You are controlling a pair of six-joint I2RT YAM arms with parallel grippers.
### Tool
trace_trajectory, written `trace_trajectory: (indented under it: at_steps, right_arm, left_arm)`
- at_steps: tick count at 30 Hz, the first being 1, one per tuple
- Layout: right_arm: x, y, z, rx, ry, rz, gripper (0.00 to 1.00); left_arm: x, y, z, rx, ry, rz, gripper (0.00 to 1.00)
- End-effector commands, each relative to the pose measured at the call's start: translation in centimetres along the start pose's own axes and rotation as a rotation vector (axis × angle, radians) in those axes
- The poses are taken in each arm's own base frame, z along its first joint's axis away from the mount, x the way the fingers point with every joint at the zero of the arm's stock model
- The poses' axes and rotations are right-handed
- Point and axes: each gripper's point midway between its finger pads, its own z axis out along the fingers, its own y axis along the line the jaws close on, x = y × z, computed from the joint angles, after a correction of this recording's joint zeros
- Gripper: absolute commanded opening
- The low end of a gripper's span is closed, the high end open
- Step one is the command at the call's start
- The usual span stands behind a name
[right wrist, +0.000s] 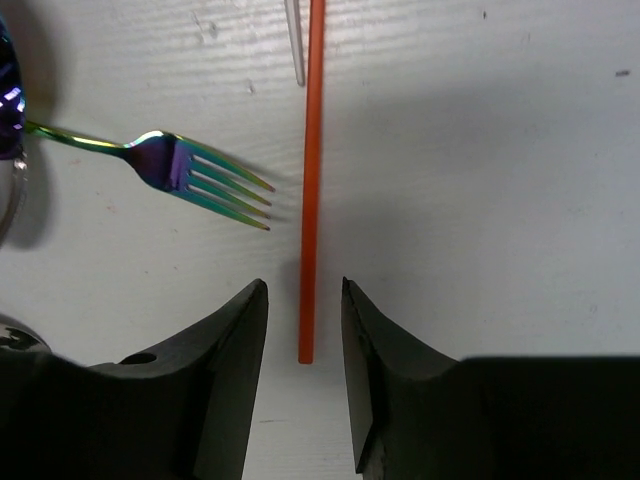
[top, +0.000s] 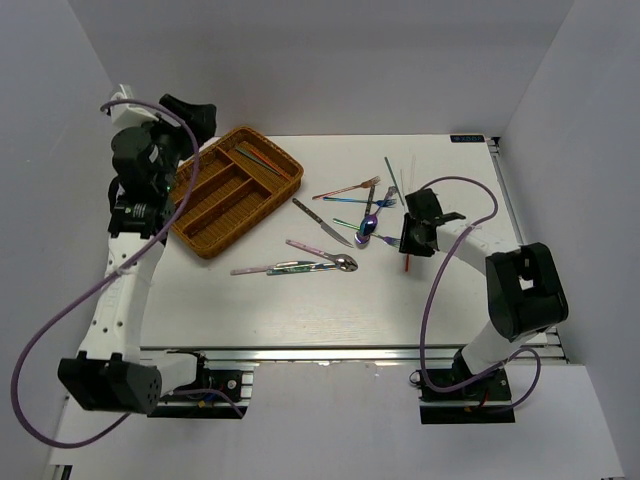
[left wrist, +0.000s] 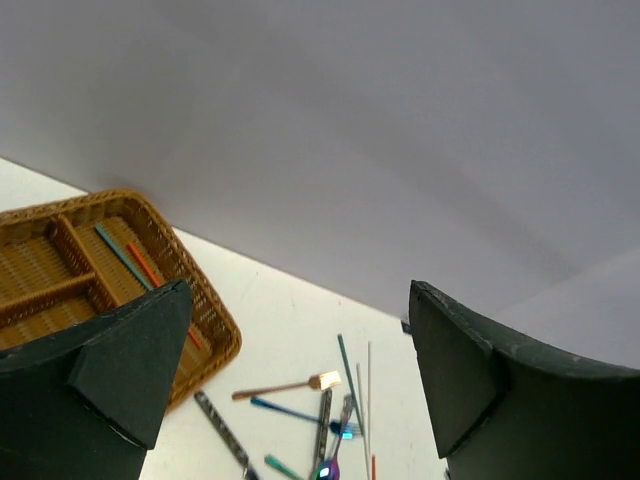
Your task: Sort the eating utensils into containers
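Note:
The brown wicker tray (top: pixel 237 190) lies at the far left of the table and holds a green and a red-orange chopstick (top: pixel 262 160) in one long compartment; the left wrist view shows its rim (left wrist: pixel 215 330). My left gripper (top: pixel 195 115) hangs high above the tray's far corner, open and empty (left wrist: pixel 300 290). My right gripper (top: pixel 415 235) is low over the table, its jaws open and standing either side of the near end of a red-orange chopstick (right wrist: pixel 311 180) without touching it. An iridescent fork (right wrist: pixel 190 170) lies just left of that chopstick.
Loose utensils lie mid-table: a knife (top: pixel 322 222), a rose-gold fork (top: pixel 347 187), an iridescent spoon (top: pixel 368 228), a silver spoon (top: pixel 335 264), a pink utensil (top: pixel 258 268) and a green chopstick (top: pixel 392 177). White walls enclose the table on three sides.

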Motion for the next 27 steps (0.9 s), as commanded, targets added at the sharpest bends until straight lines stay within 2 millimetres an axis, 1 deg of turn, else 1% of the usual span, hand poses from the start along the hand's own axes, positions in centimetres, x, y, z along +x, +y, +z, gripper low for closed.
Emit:
trace_trajectory:
  at_steps: [1, 2, 3, 4, 5, 6, 7, 10, 11, 13, 14, 15, 17, 18, 19, 20, 21, 22, 23, 24, 25, 26, 27]
  right_arm:
    - [-0.1, -0.3, -0.6, -0.007, -0.040, 0.008, 0.41]
    - [0.2, -0.3, -0.4, -0.011, -0.033, 0.005, 0.40]
    - [0.3, -0.4, -0.2, -0.009, -0.030, -0.002, 0.39]
    - [0.7, -0.4, 0.3, -0.004, -0.013, -0.013, 0.39]
    - [0.8, -0.3, 0.7, -0.007, -0.004, -0.019, 0.36]
    - [1.0, -0.4, 1.0, 0.000, 0.005, -0.022, 0.35]
    - [1.4, -0.5, 1.6, 0.009, 0.027, -0.027, 0.33]
    - [1.8, -1.1, 2.3, 0.044, 0.041, -0.020, 0.27]
    - [2.1, -1.4, 2.5, 0.056, 0.046, -0.013, 0.22]
    - [2.4, -2.1, 2.6, 0.071, 0.057, 0.009, 0.16]
    - [3.1, -2.5, 2.7, 0.078, 0.073, 0.031, 0.12]
    - [3.2, -3.5, 2.9, 0.090, 0.081, 0.067, 0.08]
    - [3.2, -4.4, 2.5, 0.088, 0.066, 0.136, 0.00]
    - [3.8, -5.3, 2.4, 0.098, 0.068, 0.165, 0.00]
    - [2.8, -5.1, 1.4, 0.081, 0.021, 0.184, 0.00]
    - [2.2, -5.2, 0.9, 0.081, -0.011, 0.209, 0.00]
    - [1.6, -5.1, 0.2, 0.073, -0.036, 0.217, 0.00]
    - [0.2, -4.4, -1.2, 0.027, -0.094, 0.225, 0.00]
    - [-0.9, -3.0, -2.2, -0.049, -0.130, 0.223, 0.00]
    - [-2.4, -1.3, -4.4, -0.128, -0.198, 0.208, 0.00]
    - [-3.1, 0.3, -5.5, -0.197, -0.231, 0.189, 0.00]
    - [-3.1, 3.3, -7.2, -0.349, -0.232, 0.148, 0.00]
    - [-4.0, 6.6, -9.3, -0.511, -0.280, 0.097, 0.00]
  left_arm:
    - [4.8, 2.7, -1.2, -0.039, 0.141, 0.026, 0.98]
    - [5.1, 2.9, -2.0, -0.046, 0.159, 0.033, 0.98]
    - [5.6, 3.3, -2.4, -0.053, 0.174, 0.048, 0.98]
    - [6.6, 4.1, -2.8, -0.072, 0.203, 0.053, 0.98]
    - [6.7, 4.1, -3.3, -0.071, 0.208, 0.056, 0.98]
    - [7.1, 4.5, -3.5, -0.078, 0.218, 0.064, 0.98]
    - [7.9, 5.0, -3.7, -0.083, 0.238, 0.066, 0.98]
    - [8.7, 5.6, -4.3, -0.094, 0.268, 0.084, 0.98]
    - [9.2, 6.0, -4.6, -0.108, 0.288, 0.089, 0.98]
    - [9.4, 6.2, -5.0, -0.108, 0.300, 0.108, 0.98]
    - [9.8, 6.6, -5.2, -0.120, 0.316, 0.112, 0.98]
    - [10.0, 6.6, -5.4, -0.116, 0.322, 0.120, 0.98]
    - [10.0, 6.5, -5.7, -0.105, 0.320, 0.116, 0.98]
    - [11.1, 6.2, -6.0, -0.070, 0.353, 0.094, 0.98]
    - [11.2, 5.3, -6.0, -0.025, 0.348, 0.079, 0.98]
    - [11.7, 4.8, -6.0, 0.012, 0.361, 0.058, 0.98]
    - [13.6, 4.1, -6.6, 0.070, 0.422, 0.003, 0.98]
    - [14.6, 2.8, -6.9, 0.128, 0.446, -0.025, 0.98]
    - [14.9, 1.4, -6.6, 0.185, 0.440, -0.070, 0.98]
    - [16.7, 1.0, -7.2, 0.221, 0.484, -0.094, 0.98]
    - [17.7, -1.8, -7.6, 0.325, 0.489, -0.101, 0.98]
    - [19.0, -2.7, -7.7, 0.352, 0.519, -0.123, 0.98]
    - [19.9, -3.7, -8.0, 0.384, 0.539, -0.136, 0.98]
